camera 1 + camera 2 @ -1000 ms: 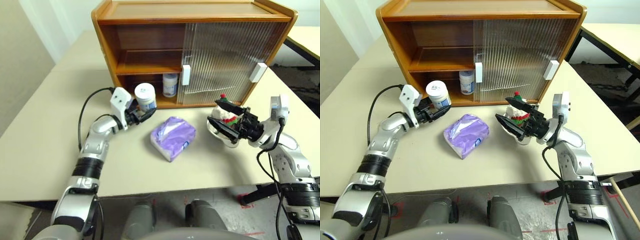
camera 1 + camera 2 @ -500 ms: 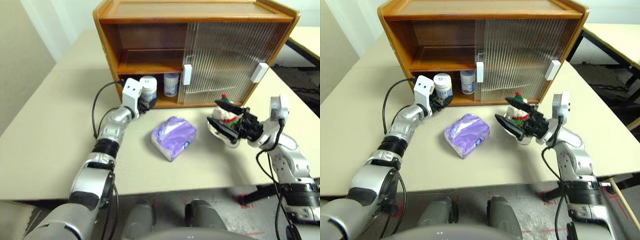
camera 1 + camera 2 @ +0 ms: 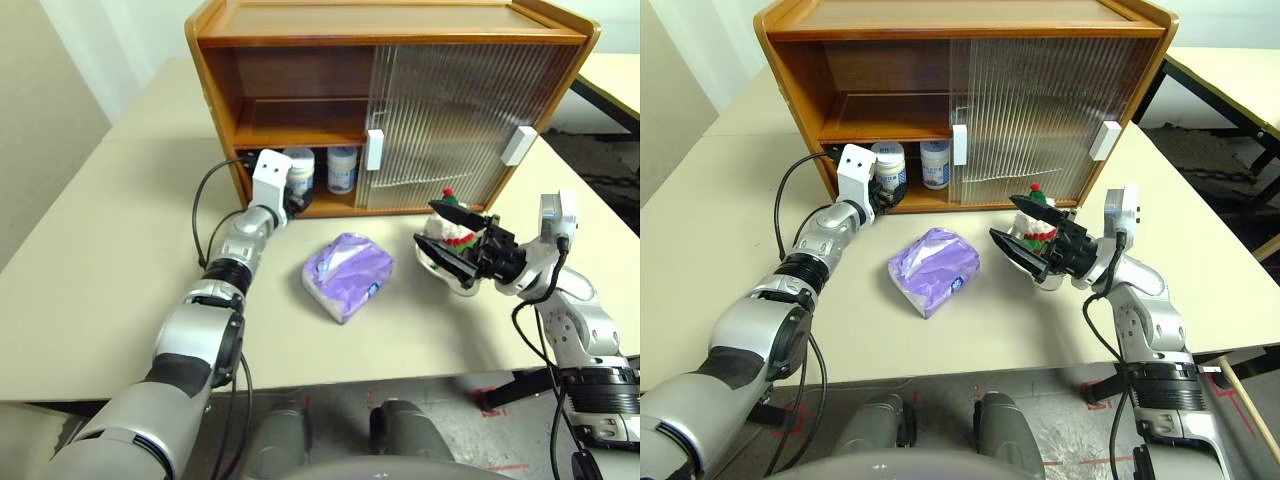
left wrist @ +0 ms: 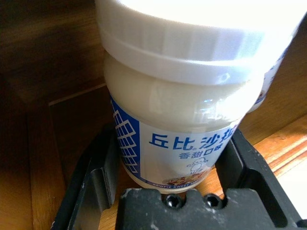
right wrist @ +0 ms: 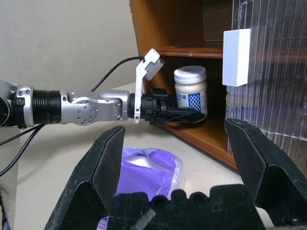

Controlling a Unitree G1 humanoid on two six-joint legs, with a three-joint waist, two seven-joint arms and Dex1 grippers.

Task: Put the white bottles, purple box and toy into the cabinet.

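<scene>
Inside cabinet: outstretched left gripper, bottle.

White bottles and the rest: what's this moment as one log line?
left gripper: shut on white bottle, at cabinet lower shelf | right gripper: open | purple box, toy: outside

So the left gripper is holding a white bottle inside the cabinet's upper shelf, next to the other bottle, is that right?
Not quite: the left gripper holds the white bottle at the cabinet's lower shelf, not the upper, next to the other bottle. The left eye view shows it.
</scene>
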